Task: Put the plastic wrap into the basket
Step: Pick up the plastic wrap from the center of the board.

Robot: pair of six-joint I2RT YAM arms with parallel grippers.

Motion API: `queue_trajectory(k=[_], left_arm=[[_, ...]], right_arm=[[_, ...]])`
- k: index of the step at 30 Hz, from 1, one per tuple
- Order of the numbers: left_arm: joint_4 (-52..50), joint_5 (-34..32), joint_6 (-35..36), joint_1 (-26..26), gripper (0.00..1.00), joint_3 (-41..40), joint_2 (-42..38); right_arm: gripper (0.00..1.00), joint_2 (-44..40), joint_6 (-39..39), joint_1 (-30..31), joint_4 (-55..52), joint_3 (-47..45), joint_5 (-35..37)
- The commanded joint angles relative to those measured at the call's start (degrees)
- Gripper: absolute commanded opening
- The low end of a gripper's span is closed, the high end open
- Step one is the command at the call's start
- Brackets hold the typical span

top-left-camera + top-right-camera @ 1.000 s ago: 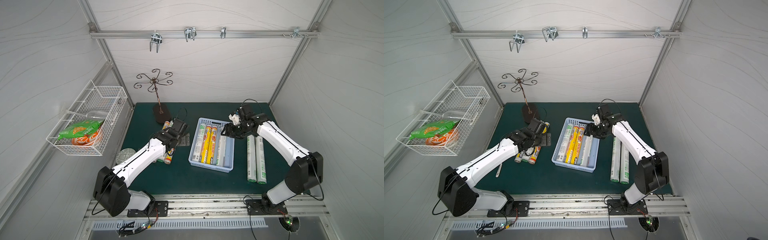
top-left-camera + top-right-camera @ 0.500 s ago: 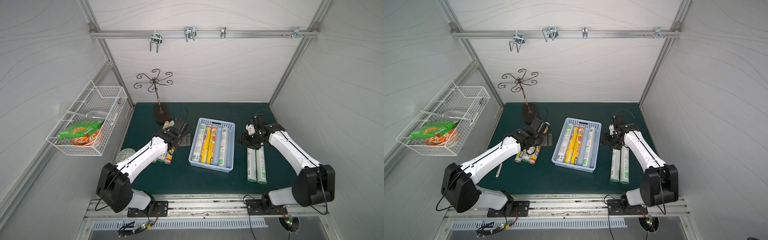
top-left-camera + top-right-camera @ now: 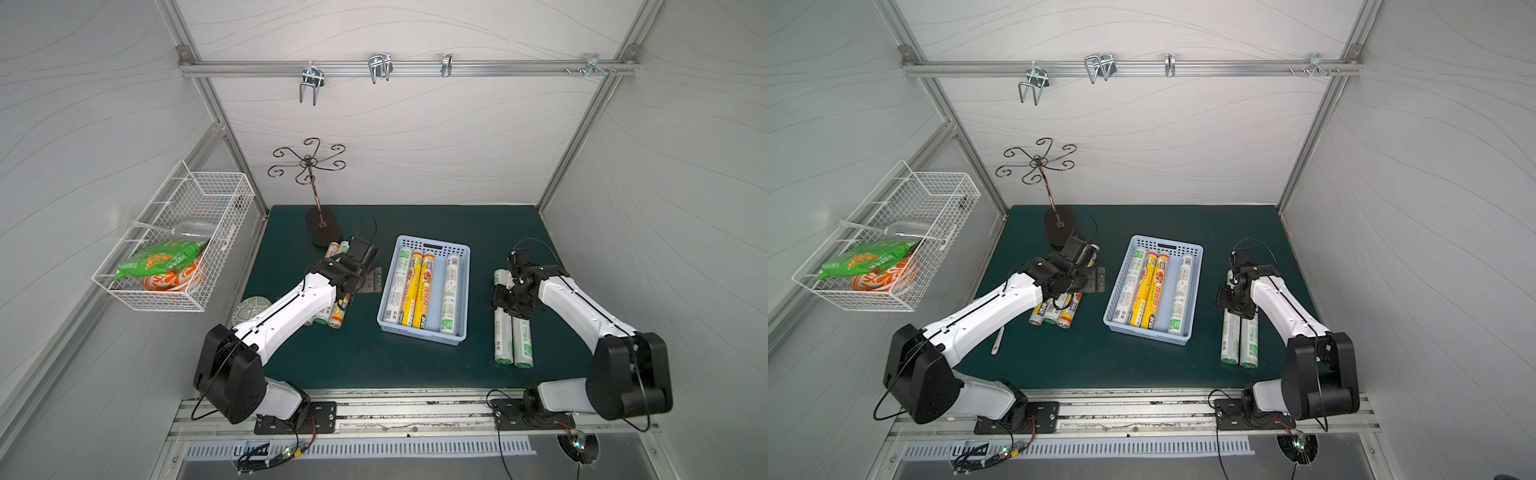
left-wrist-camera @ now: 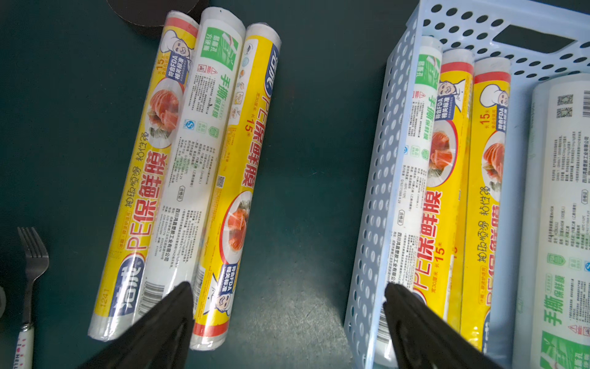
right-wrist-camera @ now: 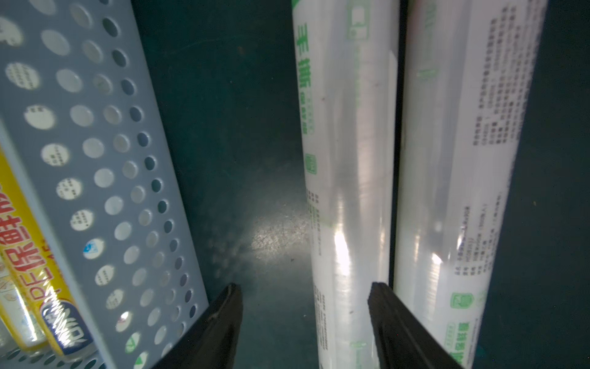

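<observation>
Looking down in both top views, I see the blue basket (image 3: 419, 334) mid-mat holding four rolls (image 3: 415, 291). Three rolls (image 3: 1054, 311) lie left of it and two white rolls (image 3: 513, 340) lie right. Left wrist view: the left gripper (image 4: 287, 287) has its fingers wide apart, empty, over the bare strip between the three rolls and the basket. Right wrist view: the right gripper (image 5: 304, 286) has its fingers apart above the white roll nearer the basket, not clamped.

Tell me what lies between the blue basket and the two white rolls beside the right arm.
Only bare green mat between basket and rolls, clearest in the right wrist view.
</observation>
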Motion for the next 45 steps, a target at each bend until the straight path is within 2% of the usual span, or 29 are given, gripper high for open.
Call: queue_trajectory(k=[1,10,25,38,45], left_arm=[[2.40,0.61,0.53,0.23,0.96,0.19,0.38],[2.63,0.72,0.71,0.21,0.95,-0.01,0.38],[2.98,0.94,0.47,0.28,0.95,-0.28,0.82],[3.14,1.55,0.03,0.29,0.95,-0.46,0.91],[3.14,1.47,0.03,0.30,0.95,-0.55,0.82]], right_arm=[[0.68,1.00,1.14,-0.31,2.48,-0.73,1.72],[0.70,2.97,0.89,-0.42,3.86,-1.75,2.35],[0.71,6.83,0.64,-0.05,5.72,-1.93,-3.69],[0.73,9.72,1.58,2.47,7.42,-1.58,-5.78],[0.71,11.78,1.85,3.15,8.66,-0.92,-6.44]])
